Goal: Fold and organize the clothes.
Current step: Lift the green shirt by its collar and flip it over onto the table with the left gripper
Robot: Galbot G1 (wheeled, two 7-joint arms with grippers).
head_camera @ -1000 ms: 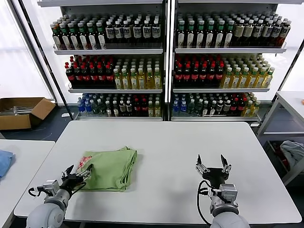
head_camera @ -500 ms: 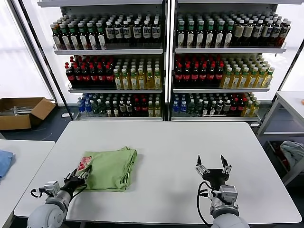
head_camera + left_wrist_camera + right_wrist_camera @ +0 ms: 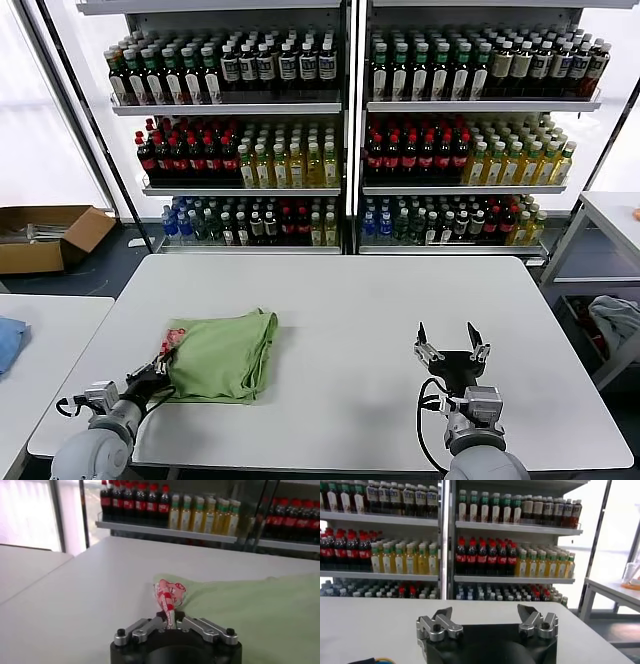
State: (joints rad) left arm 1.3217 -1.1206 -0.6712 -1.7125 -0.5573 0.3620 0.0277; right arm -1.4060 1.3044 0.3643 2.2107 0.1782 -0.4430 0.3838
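Nearest the robot, at the front left corner of the white table (image 3: 380, 300), the left gripper (image 3: 158, 372) is clamped on the shirt (image 3: 222, 352). The left wrist view shows its jaws closed on a pinch of red-and-white checkered print (image 3: 167, 596), which stands up in a small ridge above the fingers (image 3: 199, 625) while the green cloth spreads flat beyond it. The shirt lies on the left half of the table as a compact, roughly square bundle, apparently folded over more than once, with a slightly rumpled far right corner and the checkered patch poking out at the edge nearest the gripper. At the front right, well apart from the shirt, the right gripper (image 3: 451, 343) hovers above bare tabletop with its jaws spread wide and nothing between them; it looks idle. Judged from this, most of the folding seems done, since the garment is already reduced to a small packet. What appears left is to tuck or lay over the gripped edge so the print no longer sticks out, smooth the packet, and perhaps shift it to a tidy resting place. Beyond the table stand the shelves (image 3: 345, 105) packed with bottles, a cardboard box (image 3: 45, 235) on the floor to the left, and side tables at either edge.
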